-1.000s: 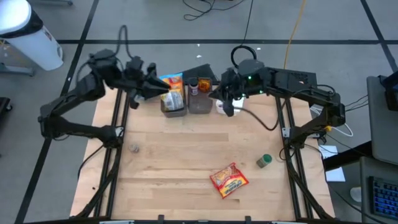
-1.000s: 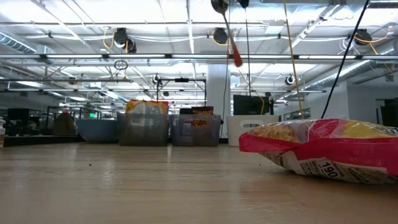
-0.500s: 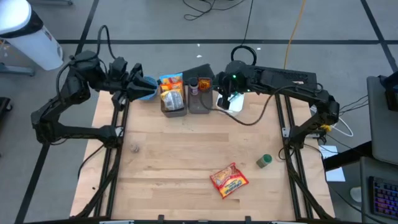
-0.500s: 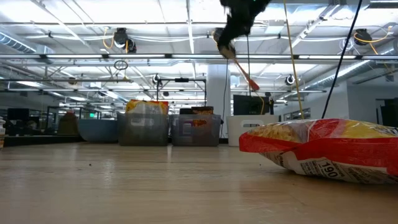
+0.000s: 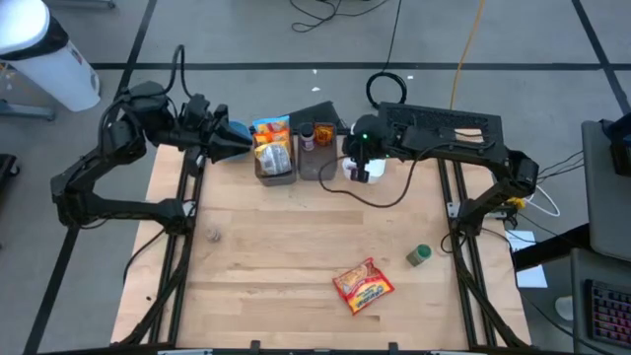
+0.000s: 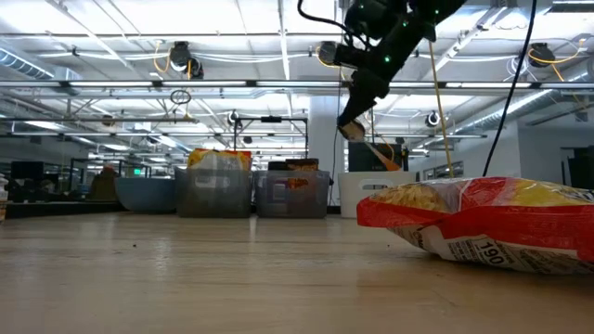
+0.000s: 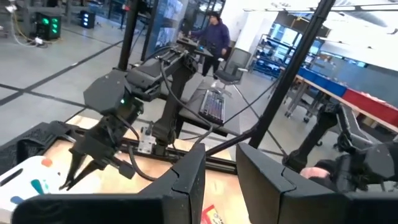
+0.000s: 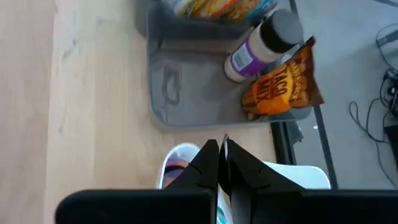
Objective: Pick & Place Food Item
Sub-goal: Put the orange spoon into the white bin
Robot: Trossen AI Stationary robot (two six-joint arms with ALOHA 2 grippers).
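A red and yellow noodle packet (image 5: 363, 286) (image 6: 483, 223) lies flat on the wooden table (image 5: 296, 237), near its front. My right gripper (image 5: 355, 164) (image 6: 353, 128) (image 8: 219, 144) hangs shut, slanting down over a white container (image 5: 369, 170) (image 8: 177, 167) at the far edge. In the low view a thin orange-red strip (image 6: 382, 154) slants down from its tips. My left gripper (image 5: 221, 136) (image 7: 219, 152) stands level at the far left above a blue bowl (image 5: 235, 132), open, with nothing between its fingers. My right gripper has the orange-red strip (image 6: 369, 143) running down from its shut fingertips in the low view. Its own wrist view shows a thin, shiny sliver between the fingertips. I cannot tell whether it holds the strip.
Two grey bins (image 5: 275, 163) (image 5: 315, 163) with packets and a bottle (image 8: 261, 43) stand at the far edge between the arms. A green-capped jar (image 5: 419, 255) and a small grey object (image 5: 212, 234) lie on the table. A person (image 7: 214, 34) stands in the room behind.
My right gripper has come down toward the white container, tipping downward and rolling, still shut; the orange-red strip has come down with it. My left gripper has drawn back from over the bins toward the table's left edge.
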